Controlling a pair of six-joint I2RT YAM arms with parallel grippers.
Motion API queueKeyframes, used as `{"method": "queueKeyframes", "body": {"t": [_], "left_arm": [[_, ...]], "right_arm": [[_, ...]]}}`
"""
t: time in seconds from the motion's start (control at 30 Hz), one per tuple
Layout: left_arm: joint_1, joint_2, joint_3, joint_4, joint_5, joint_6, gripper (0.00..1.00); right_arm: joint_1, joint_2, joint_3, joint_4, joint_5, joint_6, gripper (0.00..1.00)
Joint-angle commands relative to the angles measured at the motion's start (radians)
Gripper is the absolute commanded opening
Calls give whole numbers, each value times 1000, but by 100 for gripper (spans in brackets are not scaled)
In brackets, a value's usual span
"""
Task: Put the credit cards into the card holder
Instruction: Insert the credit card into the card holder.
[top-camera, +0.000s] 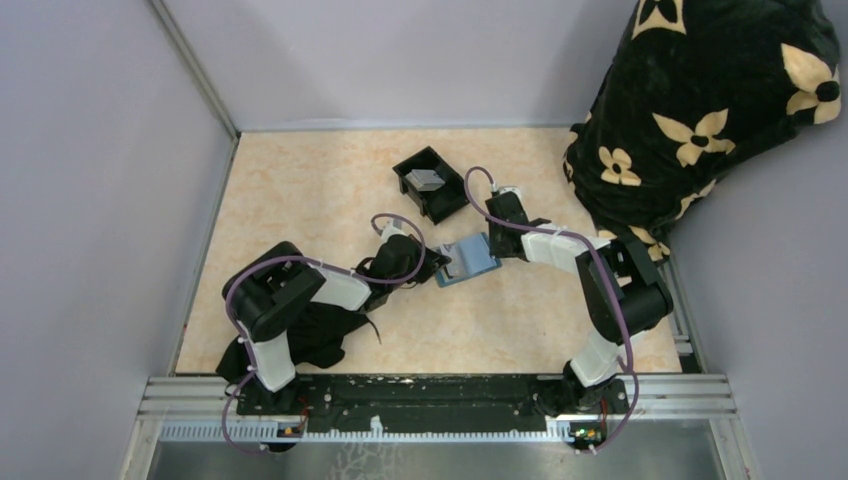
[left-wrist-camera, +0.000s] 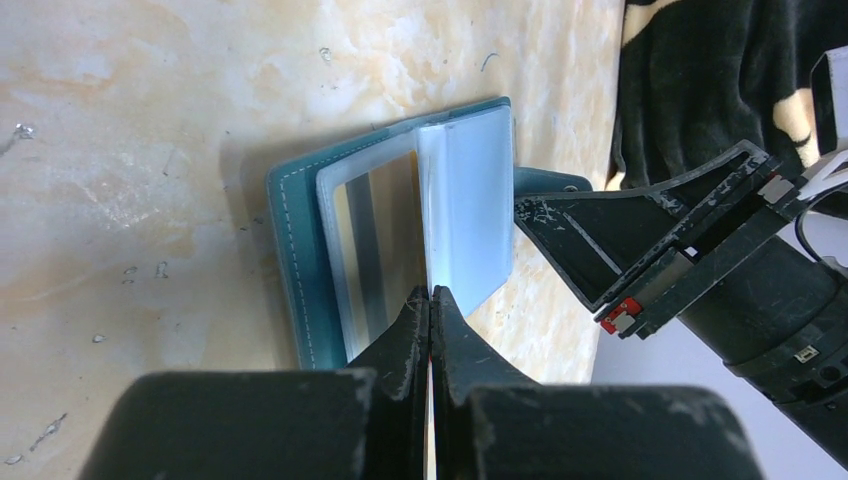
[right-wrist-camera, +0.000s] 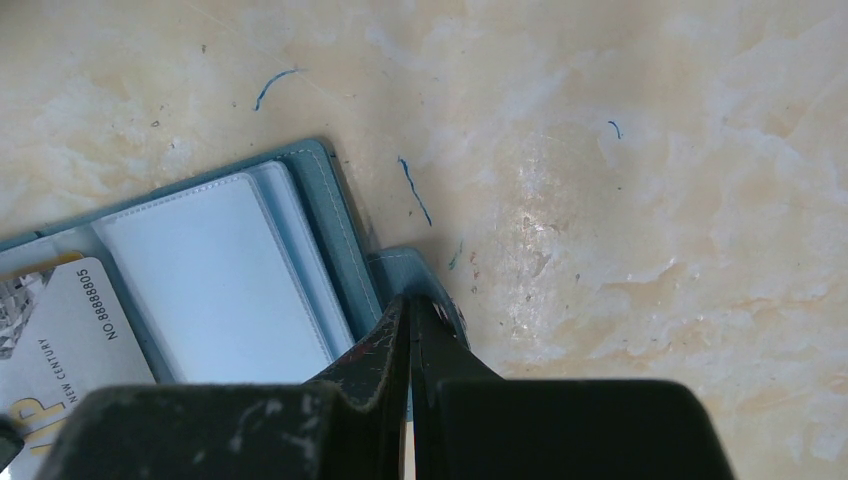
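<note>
The teal card holder (top-camera: 470, 262) lies open mid-table. My left gripper (top-camera: 441, 262) is shut on one of its clear plastic sleeves (left-wrist-camera: 465, 210), holding that leaf upright. A tan card (left-wrist-camera: 385, 235) sits in the sleeve beside it; in the right wrist view a card there (right-wrist-camera: 50, 340) looks pale grey with printed text. My right gripper (top-camera: 492, 243) is shut on the holder's snap tab (right-wrist-camera: 410, 275) at its right edge. A grey-silver card (top-camera: 428, 180) lies in the black tray (top-camera: 405, 170).
A dark flowered blanket (top-camera: 700, 110) fills the back right corner. A black cloth (top-camera: 320, 335) lies by the left arm's base. Grey walls close the table at the left and back.
</note>
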Motion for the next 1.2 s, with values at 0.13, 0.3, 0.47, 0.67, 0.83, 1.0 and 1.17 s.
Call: {"method": "queueKeyframes", "body": {"t": [0.13,0.3,0.47,0.67,0.83,1.0,1.17], "left_arm": [[-9,34,20,37,5,-14,0],[-10,33,15,63,6,-21,0],[-10,18,7,69,7,-23,0],[-11,25,11,81,8,-26,0],[-11,42,18,92,10,-33,0],[-11,51,23,95,6,-33,0],[-11,66,26,100,6,-36,0]], "right_arm": [[-6,34,-20,0,-19,6,0],[-8,37,-21,0,-19,6,0],[-7,39,-20,0,-15,6,0],[-6,38,-15,-6,-15,6,0],[-6,38,-14,-6,-13,4,0],[-6,41,-15,-5,-15,4,0],[-6,40,-17,-5,-16,3,0]]}}
